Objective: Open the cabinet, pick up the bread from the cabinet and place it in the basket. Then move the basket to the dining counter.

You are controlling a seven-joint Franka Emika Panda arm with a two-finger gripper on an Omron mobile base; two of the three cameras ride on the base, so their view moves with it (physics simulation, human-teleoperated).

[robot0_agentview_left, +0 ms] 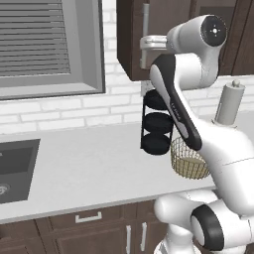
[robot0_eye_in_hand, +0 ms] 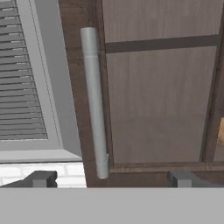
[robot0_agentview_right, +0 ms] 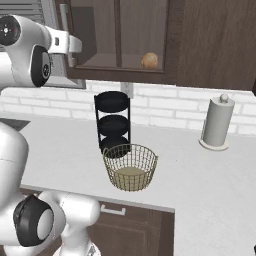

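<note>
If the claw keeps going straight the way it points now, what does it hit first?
Most likely the cabinet door or its silver handle. In the hand view the open claw faces the door, with the handle just left of centre between the fingertips. Depth is unclear, so which comes first is uncertain.

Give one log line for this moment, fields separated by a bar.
gripper open at handle | cabinet closed | bread inside | basket empty

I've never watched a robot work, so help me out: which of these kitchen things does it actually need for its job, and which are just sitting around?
Needed for the job:
- cabinet, with its bar handle
- bread, on the cabinet shelf
- basket, on the grey counter
- gripper, open before the handle

Just sitting around:
- black three-tier rack
- paper towel roll
- sink
- window blinds
</note>
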